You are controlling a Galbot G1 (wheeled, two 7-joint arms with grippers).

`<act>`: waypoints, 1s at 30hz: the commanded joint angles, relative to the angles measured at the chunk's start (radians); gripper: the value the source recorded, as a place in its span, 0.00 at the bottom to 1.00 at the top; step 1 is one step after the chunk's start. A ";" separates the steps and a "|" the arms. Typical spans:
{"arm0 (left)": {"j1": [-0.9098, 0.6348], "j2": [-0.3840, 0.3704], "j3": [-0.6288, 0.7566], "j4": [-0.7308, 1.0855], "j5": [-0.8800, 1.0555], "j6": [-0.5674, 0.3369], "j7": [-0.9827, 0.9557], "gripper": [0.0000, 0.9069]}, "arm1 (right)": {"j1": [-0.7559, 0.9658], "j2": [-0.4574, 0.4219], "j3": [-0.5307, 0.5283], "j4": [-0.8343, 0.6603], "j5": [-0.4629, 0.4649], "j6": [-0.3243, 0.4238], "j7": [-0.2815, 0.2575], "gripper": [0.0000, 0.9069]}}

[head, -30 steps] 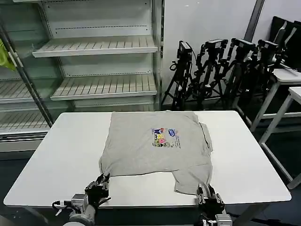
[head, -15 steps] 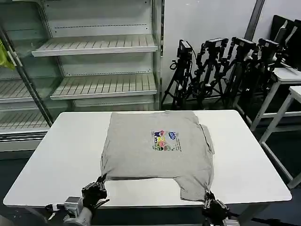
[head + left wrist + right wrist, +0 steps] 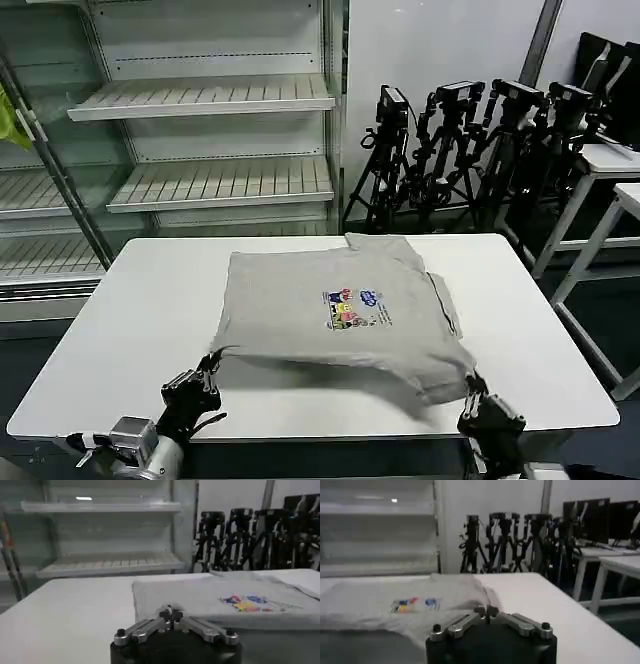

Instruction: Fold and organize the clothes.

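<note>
the left hand [image 3: 205, 372] sits at the near edge of the white tabletop [image 3: 140, 330], its fingers [image 3: 166, 615] pinched together on the near-left corner of the light grey shirt [image 3: 335, 315]; the right hand [image 3: 478, 393] is at the same near edge, off to the other side, fingertips [image 3: 486, 611] likewise clenched on the shirt's near-right corner; between the two hands the front hem is lifted clear of the tabletop and throws a shadow under it, while the far part of the shirt lies flat; the small multicoloured print [image 3: 352, 308] faces up, beyond and between the hands, and a sleeve folds out on the right hand's side; nothing else rests on the tabletop around the hands; beyond the far edge, ahead of the left hand, stands a shelving unit [image 3: 200, 130] with bare slatted shelves; a scrap of yellow-green cloth [image 3: 10, 118] hangs at its far left; ahead of the right hand a cluster of black tripods [image 3: 470, 150] stands against the wall, with other white tables [image 3: 612, 190] farther to that side.
</note>
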 commanded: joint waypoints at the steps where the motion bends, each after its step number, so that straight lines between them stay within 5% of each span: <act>1: -0.132 0.046 0.021 0.104 -0.035 -0.015 0.004 0.06 | 0.319 -0.099 0.037 -0.225 0.110 0.010 0.009 0.00; 13: -0.400 0.084 0.106 0.368 -0.104 -0.036 0.005 0.06 | 0.619 -0.170 -0.102 -0.505 0.131 -0.043 0.000 0.00; 26: -0.485 0.062 0.167 0.495 -0.040 -0.045 0.001 0.06 | 0.762 -0.160 -0.224 -0.724 0.077 -0.081 -0.025 0.00; 27: -0.487 0.060 0.171 0.501 -0.036 -0.049 0.000 0.06 | 0.763 -0.152 -0.231 -0.739 0.065 -0.082 -0.025 0.44; 28: -0.490 0.055 0.173 0.510 -0.026 -0.053 0.000 0.08 | 0.764 -0.148 -0.233 -0.744 0.058 -0.080 -0.027 0.77; 29: -0.491 0.053 0.174 0.515 -0.022 -0.055 0.000 0.39 | 0.763 -0.143 -0.236 -0.753 0.054 -0.076 -0.027 1.00; 30: -0.492 0.051 0.176 0.518 -0.018 -0.056 0.001 0.70 | 0.762 -0.139 -0.238 -0.759 0.046 -0.068 -0.026 1.00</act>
